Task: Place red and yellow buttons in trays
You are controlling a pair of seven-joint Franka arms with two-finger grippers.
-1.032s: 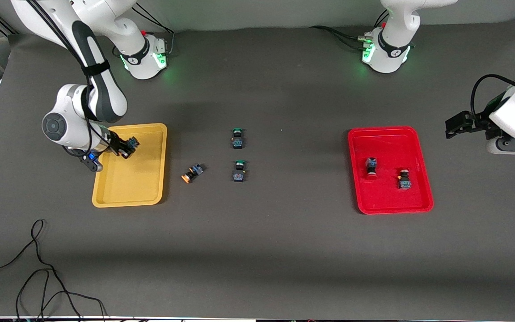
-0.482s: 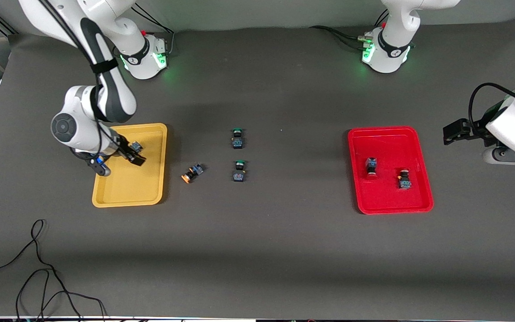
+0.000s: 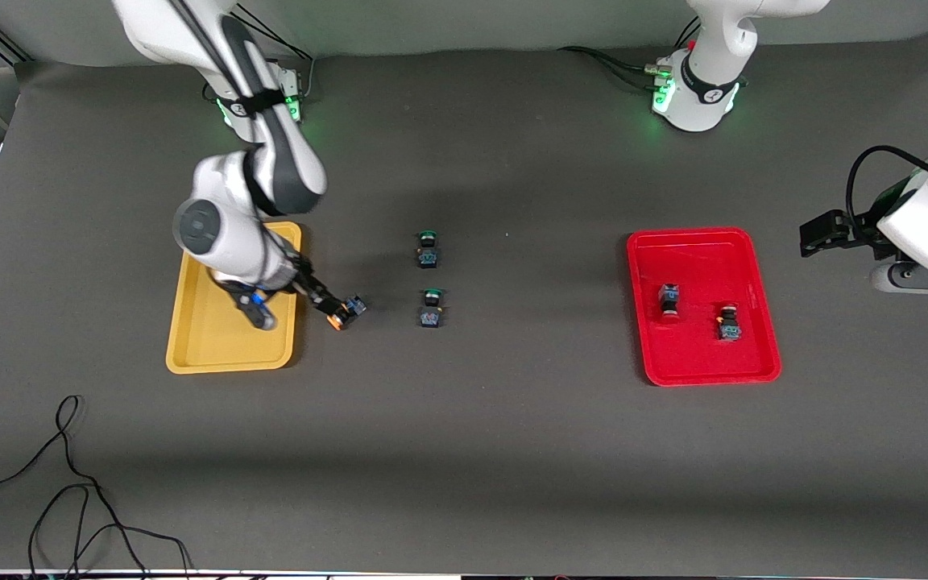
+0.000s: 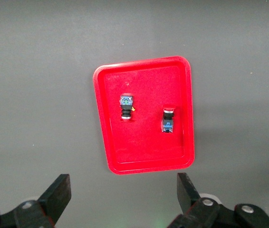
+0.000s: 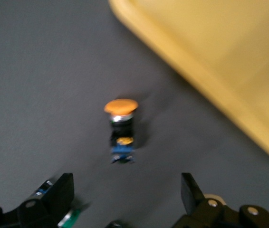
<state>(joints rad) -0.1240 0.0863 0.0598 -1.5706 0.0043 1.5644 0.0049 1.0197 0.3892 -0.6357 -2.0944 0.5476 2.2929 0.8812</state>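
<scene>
Lying on the dark grey cloth worktop (image 3: 512, 435), the small orange-capped button (image 3: 345, 312) sits below the right pincer (image 5: 125, 197), wide open and empty, while the left pincer (image 4: 122, 197) waits open too.

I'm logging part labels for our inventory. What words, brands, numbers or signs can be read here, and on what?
No text can be read.
Right arm base: a small dark round mark, too small to read.
Left arm base: the same kind of mark, also unreadable.
Red tray, yellow tray, buttons: no print visible.
</scene>
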